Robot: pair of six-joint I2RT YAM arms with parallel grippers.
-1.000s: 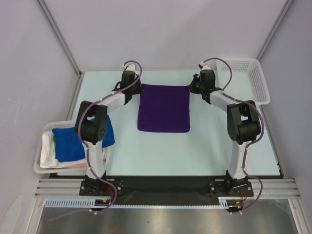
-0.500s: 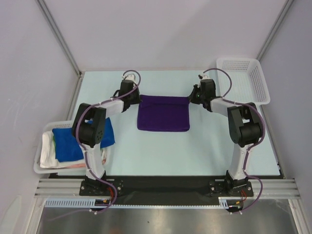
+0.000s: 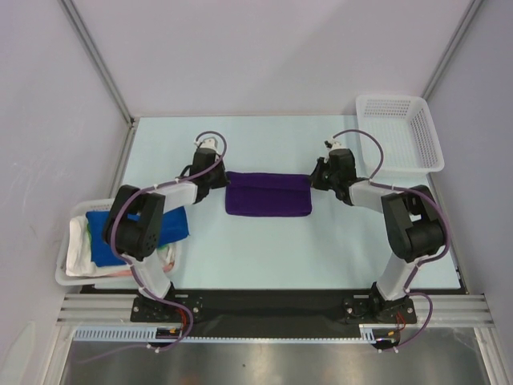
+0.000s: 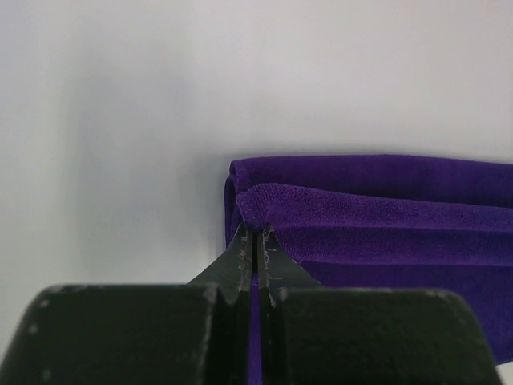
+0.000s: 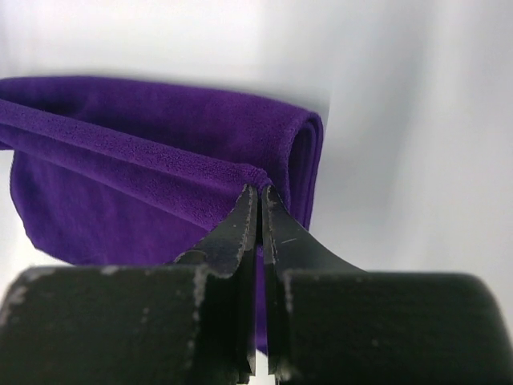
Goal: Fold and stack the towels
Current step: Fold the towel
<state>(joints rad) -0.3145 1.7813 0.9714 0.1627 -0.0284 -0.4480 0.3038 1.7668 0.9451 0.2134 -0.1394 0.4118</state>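
Observation:
A purple towel lies in the middle of the table, its far edge folded over toward me. My left gripper is shut on the towel's far left corner, seen pinched between the fingertips in the left wrist view. My right gripper is shut on the far right corner. Both hold the folded edge low over the towel's lower layer. A blue towel lies on white towels in a tray at the left.
A white tray holding the towel stack sits at the left table edge by the left arm's base. An empty white mesh basket stands at the far right corner. Grey walls close the table on three sides.
Both grippers have pulled the towel's far edge toward me, folding it over. The visible towel has shrunk from a tall rectangle to a short wide band.

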